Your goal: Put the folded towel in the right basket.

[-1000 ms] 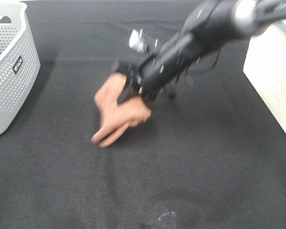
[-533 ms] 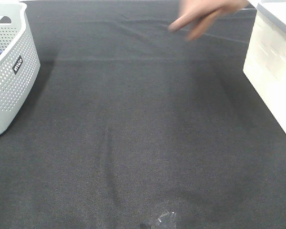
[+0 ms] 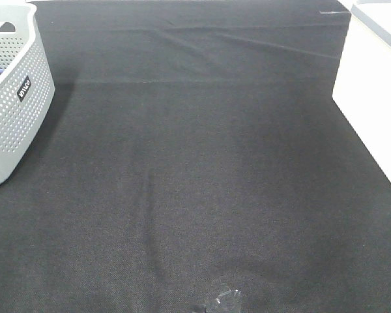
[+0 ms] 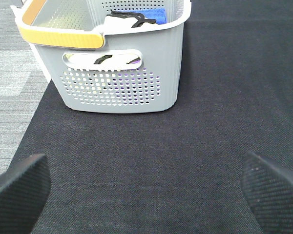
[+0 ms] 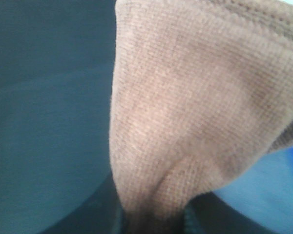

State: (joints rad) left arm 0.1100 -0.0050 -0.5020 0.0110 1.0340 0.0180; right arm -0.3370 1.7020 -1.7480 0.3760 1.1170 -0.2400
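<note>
1. Gone from the bench (image 3: 195, 195) since a moment ago: folded towel (image 5: 185, 122), lifted and clamped in right pincer (image 5: 151, 222).
2. Probably close to the right basket (image 3: 371, 98); only release left.
3. Left pincer (image 4: 146, 192) apart, idle.

Tan-brown knit towel (image 5: 185, 112), grey hole-dotted left basket (image 4: 158, 58) with yellow handle (image 4: 58, 37), white right basket (image 3: 371, 104), black woven cloth (image 3: 195, 195).
</note>
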